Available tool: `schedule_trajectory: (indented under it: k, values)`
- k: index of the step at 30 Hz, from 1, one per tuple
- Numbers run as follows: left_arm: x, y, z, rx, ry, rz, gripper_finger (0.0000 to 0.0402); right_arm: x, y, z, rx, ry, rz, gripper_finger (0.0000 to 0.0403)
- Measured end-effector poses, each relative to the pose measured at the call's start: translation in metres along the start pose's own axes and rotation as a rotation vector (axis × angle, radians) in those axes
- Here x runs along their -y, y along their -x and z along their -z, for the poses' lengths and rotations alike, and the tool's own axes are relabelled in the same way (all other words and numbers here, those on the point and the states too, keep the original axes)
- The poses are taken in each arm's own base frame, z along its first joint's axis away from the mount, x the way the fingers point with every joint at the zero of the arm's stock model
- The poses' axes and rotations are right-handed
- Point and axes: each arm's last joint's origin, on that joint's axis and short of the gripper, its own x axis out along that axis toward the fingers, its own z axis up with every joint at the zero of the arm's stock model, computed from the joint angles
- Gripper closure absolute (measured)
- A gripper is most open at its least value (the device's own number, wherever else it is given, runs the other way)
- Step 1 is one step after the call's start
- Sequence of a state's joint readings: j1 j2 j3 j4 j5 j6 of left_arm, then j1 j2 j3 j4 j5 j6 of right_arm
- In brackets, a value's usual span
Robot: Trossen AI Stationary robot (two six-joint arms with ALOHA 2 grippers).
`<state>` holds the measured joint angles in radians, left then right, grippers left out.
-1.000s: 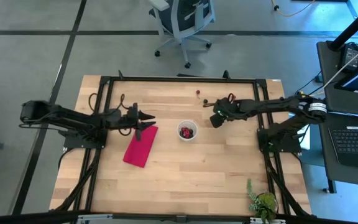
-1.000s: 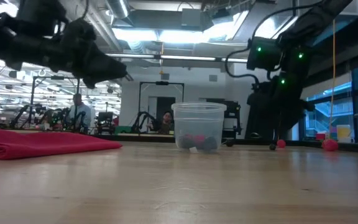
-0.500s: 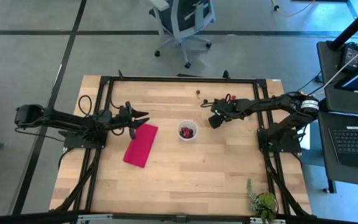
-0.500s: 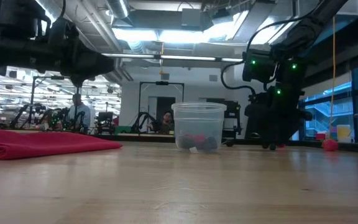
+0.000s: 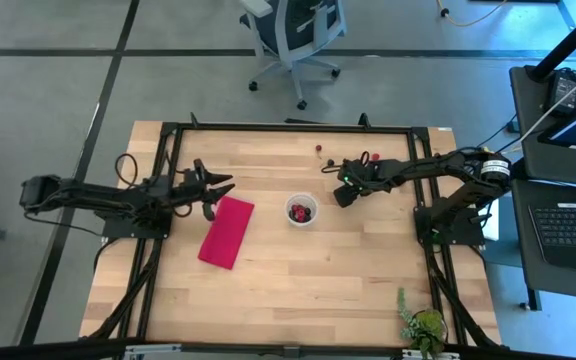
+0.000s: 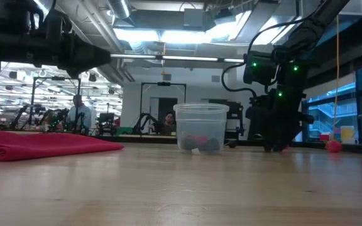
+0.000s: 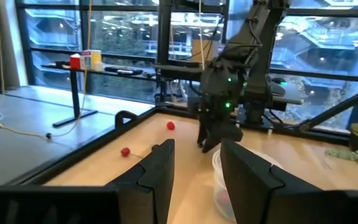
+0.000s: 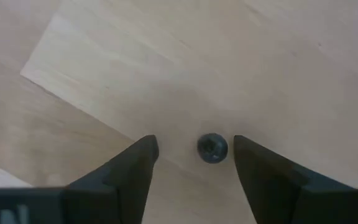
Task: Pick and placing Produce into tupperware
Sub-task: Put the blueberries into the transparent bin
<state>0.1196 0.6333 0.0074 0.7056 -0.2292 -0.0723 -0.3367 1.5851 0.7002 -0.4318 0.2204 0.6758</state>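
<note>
Right gripper (image 8: 194,155), lowered to the table since the earlier frames, where it stood higher; its two dark, matte, wedge-shaped fingers (image 8: 129,168) stand apart on either side of one small, dark, round cherry (image 8: 212,148), which lies on the bare wood between them, touched by neither. In the high view this gripper (image 5: 340,195) points down just right of the tupperware (image 5: 301,211), a small round cup of clear-whitish plastic near the table's middle, holding several dark and red fruits; in the low view the cup (image 6: 200,127) shows thin, translucent walls with a slight rim. Left gripper (image 5: 211,186), drawn back toward the left edge compared with the earlier frames, where it hung over the cloth; its blunt dark fingers (image 7: 160,174) are parted, with nothing between them, and it hovers above the table just beyond the far corner of the magenta cloth (image 5: 226,231), a flat, soft, folded rectangle. Loose red berries (image 7: 125,151) lie well apart on the far side of the table (image 5: 348,280), whose top is pale, smooth, jointed wood set in a black metal frame. A green leafy plant (image 5: 423,325) stands at the near right corner.
</note>
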Motion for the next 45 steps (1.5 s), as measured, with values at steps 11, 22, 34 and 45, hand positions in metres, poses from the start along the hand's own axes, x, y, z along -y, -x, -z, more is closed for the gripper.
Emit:
schedule_trajectory:
  k: [11,22,34,45]
  values:
    - [-0.002,0.011,-0.008,0.044,-0.078,-0.014,0.0278,0.000,-0.001,0.000,-0.006,0.001,-0.007,0.0255]
    - [-0.002,0.023,-0.016,0.108,-0.055,0.012,0.0278,0.000,-0.001,0.001,-0.006,0.005,-0.001,0.0322]
    - [-0.001,0.026,-0.014,0.089,-0.058,0.024,0.0278,-0.002,0.002,-0.003,-0.006,0.082,-0.002,0.0348]
    - [-0.001,0.026,-0.013,0.074,-0.062,0.023,0.0278,-0.050,0.073,-0.046,0.045,0.223,-0.065,0.0349]
